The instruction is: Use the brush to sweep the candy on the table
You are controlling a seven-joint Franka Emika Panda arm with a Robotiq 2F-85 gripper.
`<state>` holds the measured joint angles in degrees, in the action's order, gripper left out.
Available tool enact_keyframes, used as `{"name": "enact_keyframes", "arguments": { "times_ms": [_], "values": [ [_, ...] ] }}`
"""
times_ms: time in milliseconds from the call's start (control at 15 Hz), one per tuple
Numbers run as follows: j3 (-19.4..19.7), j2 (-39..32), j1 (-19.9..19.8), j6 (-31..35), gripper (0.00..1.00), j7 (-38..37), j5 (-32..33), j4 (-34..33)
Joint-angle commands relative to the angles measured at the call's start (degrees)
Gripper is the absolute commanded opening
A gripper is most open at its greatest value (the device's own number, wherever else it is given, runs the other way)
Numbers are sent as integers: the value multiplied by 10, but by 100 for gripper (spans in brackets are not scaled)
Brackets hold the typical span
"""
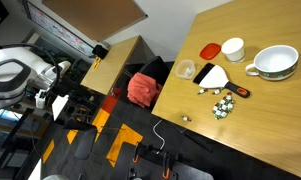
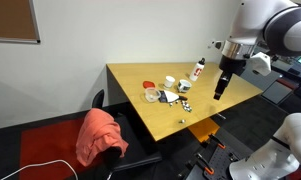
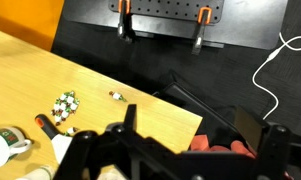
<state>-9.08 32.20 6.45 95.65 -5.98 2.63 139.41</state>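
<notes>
The candy [image 1: 222, 103] is a small cluster of white and green pieces on the light wooden table [image 1: 260, 130], with one stray piece [image 1: 185, 118] nearer the edge. The brush [image 1: 216, 76] has a white head and an orange-and-black handle and lies just beside the cluster. Candy [image 3: 66, 103], the stray piece [image 3: 117, 96] and the brush handle [image 3: 47, 124] also show in the wrist view. My gripper [image 3: 190, 135] is open and empty, held high off the table's edge, away from the brush; it also shows in an exterior view [image 2: 219, 90].
A white cup [image 1: 232, 49], a red lid [image 1: 209, 49], a green-rimmed bowl [image 1: 275, 63] and a clear plastic container [image 1: 183, 70] stand near the brush. A bottle [image 2: 198, 70] is at the table's far side. A chair with a red cloth [image 2: 98, 135] sits by the table edge.
</notes>
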Motion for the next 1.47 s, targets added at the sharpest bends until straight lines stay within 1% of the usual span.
{"name": "enact_keyframes", "arguments": {
  "times_ms": [0, 333, 600, 733, 800, 933, 1133, 1200, 1333, 1400],
  "values": [
    [39, -24, -5, -6, 100, 101, 54, -34],
    [116, -42, -3, 42, 100, 293, 102, -42],
    [174, -66, -16, 58, 100, 415, 124, -61],
    [190, -78, -30, 52, 100, 445, 136, -73],
    [175, -57, -27, 50, 100, 418, 121, -52],
    [186, -67, -38, 51, 100, 438, 124, -60],
    [184, -72, -39, 51, 100, 442, 124, -63],
    [189, -80, -37, 53, 100, 451, 115, -68],
    [203, -92, -42, 86, 100, 463, 109, -70],
    [214, -103, -46, 85, 100, 486, 112, -78]
  ]
}}
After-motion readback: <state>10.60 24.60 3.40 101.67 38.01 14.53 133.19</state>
